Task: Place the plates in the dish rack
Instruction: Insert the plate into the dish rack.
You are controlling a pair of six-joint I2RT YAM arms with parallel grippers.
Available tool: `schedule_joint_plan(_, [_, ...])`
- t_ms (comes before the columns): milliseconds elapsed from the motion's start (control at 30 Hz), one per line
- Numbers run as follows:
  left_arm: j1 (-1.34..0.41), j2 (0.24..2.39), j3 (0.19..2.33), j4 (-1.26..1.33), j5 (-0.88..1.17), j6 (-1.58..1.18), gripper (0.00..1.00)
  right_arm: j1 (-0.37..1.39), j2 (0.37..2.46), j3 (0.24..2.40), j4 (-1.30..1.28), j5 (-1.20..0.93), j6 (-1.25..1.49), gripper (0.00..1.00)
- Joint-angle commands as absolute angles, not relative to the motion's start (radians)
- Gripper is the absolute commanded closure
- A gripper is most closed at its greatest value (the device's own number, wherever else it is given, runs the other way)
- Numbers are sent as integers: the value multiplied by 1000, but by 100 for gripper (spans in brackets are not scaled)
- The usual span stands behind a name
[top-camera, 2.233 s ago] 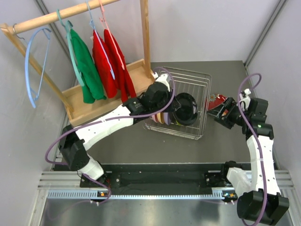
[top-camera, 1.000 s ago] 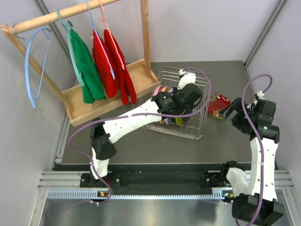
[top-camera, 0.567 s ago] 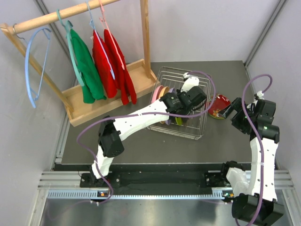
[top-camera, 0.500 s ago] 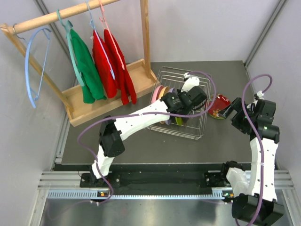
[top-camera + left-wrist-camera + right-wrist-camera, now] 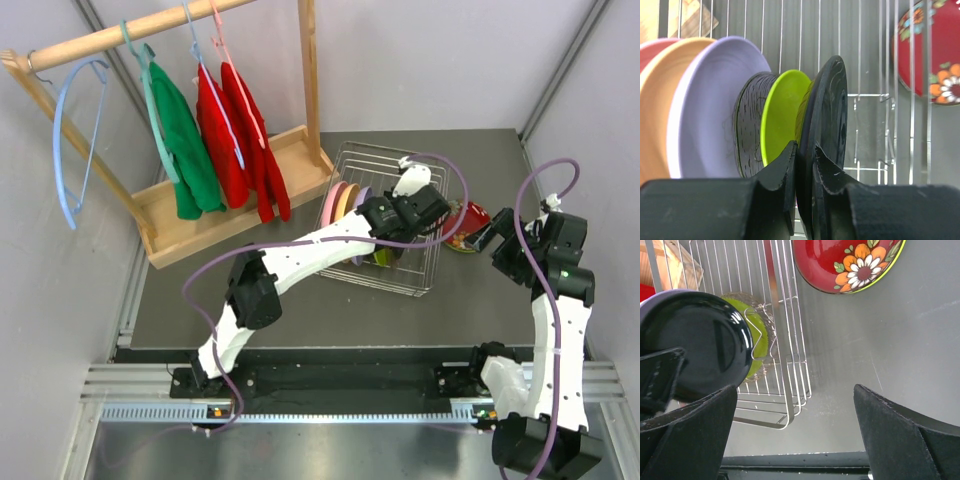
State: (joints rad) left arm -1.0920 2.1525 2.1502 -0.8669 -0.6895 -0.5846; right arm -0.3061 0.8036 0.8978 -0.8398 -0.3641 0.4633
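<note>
Firmly closed on the rim of the black round plastic plate (image 5: 827, 110), the left pincer (image 5: 804, 159) has one finger on each face. The plate stands on edge straight above its fingertips in the left wrist view. That plate is inside the rectangular silver wire dish rack (image 5: 431, 270), at the right-hand end of a row of upright plates and just beside the lime green round plate (image 5: 782, 112). Whether its lower edge rests on the wires cannot be told. The black plate shows faint concentric rings on one face and a glossy shine on the face turned to the right wrist camera. Left of the green one come a finely ridged plate that reads dark grey (image 5: 749, 122), a smooth lavender plate (image 5: 710, 105), an orange-tan plate (image 5: 657, 110) and a pink plate (image 5: 332, 205), each on edge between the thin dividing wires. That makes six plates in the rack. A seventh, a red round plate painted with orange and white flowers (image 5: 850, 260), lies flat on the grey table (image 5: 865, 355) just outside the rack's right side. The right pincer (image 5: 795, 395) hangs over the table with its jaws spread wide and nothing between them. The red plate lies ahead of its fingertips and apart from them, and the rack's corner shows between its fingers.
</note>
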Motion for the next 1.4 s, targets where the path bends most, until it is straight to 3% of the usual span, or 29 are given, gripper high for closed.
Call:
schedule_joint_plan(0, [-1092, 2158, 2194, -882, -742, -606, 100, -316, 776, 914, -844, -365, 454, 1])
schedule_joint_plan(300, [-1092, 2184, 2184, -827, -649, -580, 100, -316, 765, 884, -830, -327, 437, 1])
schedule_joint_plan(333, [-1092, 2184, 2181, -824, -623, -580, 95, -316, 768, 882, -830, -302, 428, 1])
schedule_joint_plan(533, [-1092, 2157, 2128, -813, -611, -581, 84, -319, 813, 861, -807, -322, 440, 1])
schedule_joint_plan(1067, [-1089, 2060, 2085, -785, -563, -552, 69, -322, 827, 812, -767, -330, 488, 1])
schedule_joint_plan(1300, [-1089, 1925, 2020, -738, -505, -525, 49, -328, 905, 795, -706, -264, 554, 1])
schedule_joint_plan(1367, [-1089, 1856, 1956, -710, -468, -519, 36, -336, 940, 795, -670, -241, 569, 1])
